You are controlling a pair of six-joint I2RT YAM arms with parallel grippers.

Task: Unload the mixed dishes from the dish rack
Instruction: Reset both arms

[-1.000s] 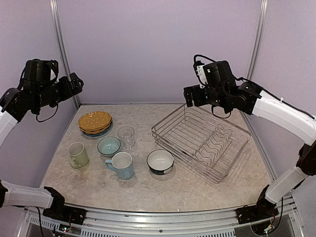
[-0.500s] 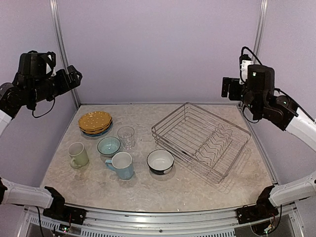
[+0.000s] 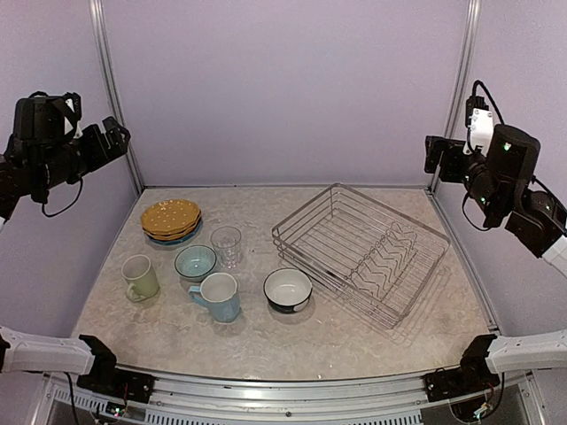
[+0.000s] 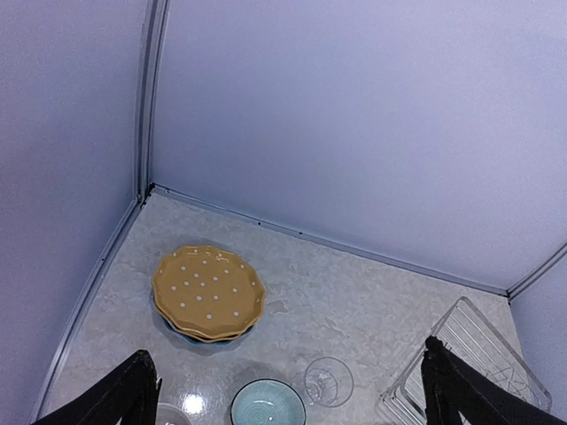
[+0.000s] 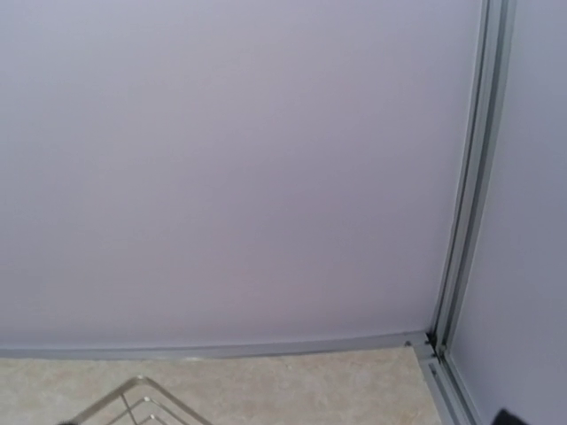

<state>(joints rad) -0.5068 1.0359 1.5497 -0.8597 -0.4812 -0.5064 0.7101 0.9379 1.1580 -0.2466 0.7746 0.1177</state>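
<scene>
Both arms have swung up & outward since a sec ago; right hand [image 3: 431,158] left its spot over the dish rack [image 3: 354,248] for the right edge.

Top view: rack sits empty, right of centre on the desk [image 3: 354,341]. Yellow plates [image 3: 170,218], glass [image 3: 226,245], teal bowl [image 3: 195,260], green mug [image 3: 139,276], blue mug [image 3: 219,295] and white-lined bowl [image 3: 287,289] stand to its left. Left hand [image 3: 120,135] is upper left, high.

Left wrist: fingers [image 4: 133,394] wide apart, nothing between.

Right wrist: mostly wall, rack corner at bottom; hand apart, empty.

Looks done, imo. Risk: descending w/ the right cam this blind could clip the rack rim & shove it into the white-lined bowl just beside it.
</scene>
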